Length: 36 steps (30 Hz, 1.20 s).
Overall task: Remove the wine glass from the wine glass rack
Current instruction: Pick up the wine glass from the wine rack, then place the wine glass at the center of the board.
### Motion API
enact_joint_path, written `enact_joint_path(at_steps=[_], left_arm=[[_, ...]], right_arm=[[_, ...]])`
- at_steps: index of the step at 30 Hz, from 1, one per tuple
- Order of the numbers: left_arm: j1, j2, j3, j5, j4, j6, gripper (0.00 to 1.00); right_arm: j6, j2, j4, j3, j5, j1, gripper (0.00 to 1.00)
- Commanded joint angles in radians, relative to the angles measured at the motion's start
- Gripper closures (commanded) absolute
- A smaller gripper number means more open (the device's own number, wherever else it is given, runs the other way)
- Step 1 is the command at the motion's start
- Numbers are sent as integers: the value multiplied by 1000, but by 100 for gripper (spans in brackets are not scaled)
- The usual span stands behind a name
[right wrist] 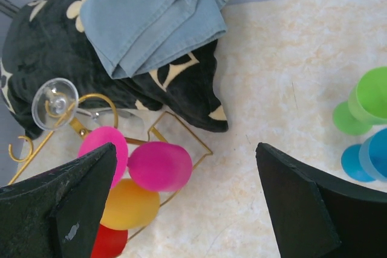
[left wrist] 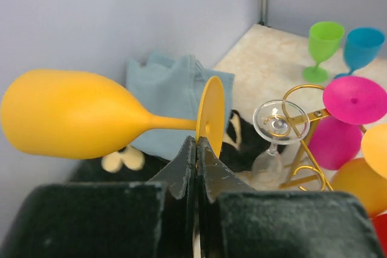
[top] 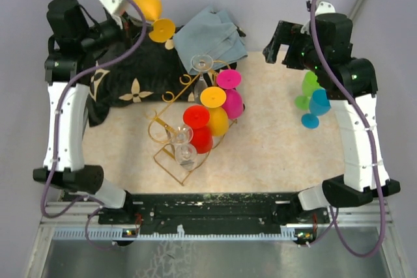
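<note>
Left gripper (left wrist: 196, 149) clamped on the foot of the yellow wine glass (left wrist: 72, 122). The glass lies level, bowl toward the back wall, above the black cloth (top: 130, 73), apart from the rack (top: 171, 136). Right gripper (right wrist: 184, 155) spread wide, empty.

The wine glass rack (top: 171, 97) is coloured gold, one wine glass (top: 146, 1) yellow; the black cloth (top: 130, 73) is patterned with cream flowers.

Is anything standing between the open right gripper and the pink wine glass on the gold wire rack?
Nothing visible does. Only bare table lies between the right gripper and the pink wine glass on the gold wire rack. The green wine glass and the blue wine glass stand on the gripper's other side.
</note>
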Motion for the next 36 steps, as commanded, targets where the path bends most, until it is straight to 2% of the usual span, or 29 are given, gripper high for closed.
enact_joint_path(at_steps=[1, 8, 17, 25, 31, 36], left_arm=[[-95, -113, -73, -148, 62, 446, 100], [-303, -310, -293, -188, 170, 800, 100], [-648, -478, -558, -266, 162, 1221, 100], [-916, -526, -691, -352, 145, 1401, 100], [-1029, -510, -746, -368, 135, 1453, 100], [-1094, -515, -824, -394, 165, 1498, 100]], right_arm=[[-28, 52, -50, 173, -25, 10, 2], [-6, 112, -75, 372, -41, 8, 2], [47, 17, 147, 345, -102, 8, 2], [30, -133, 303, 268, -210, 8, 2], [39, -135, 137, 372, -310, 8, 2], [47, -170, -36, 347, -395, 8, 3]])
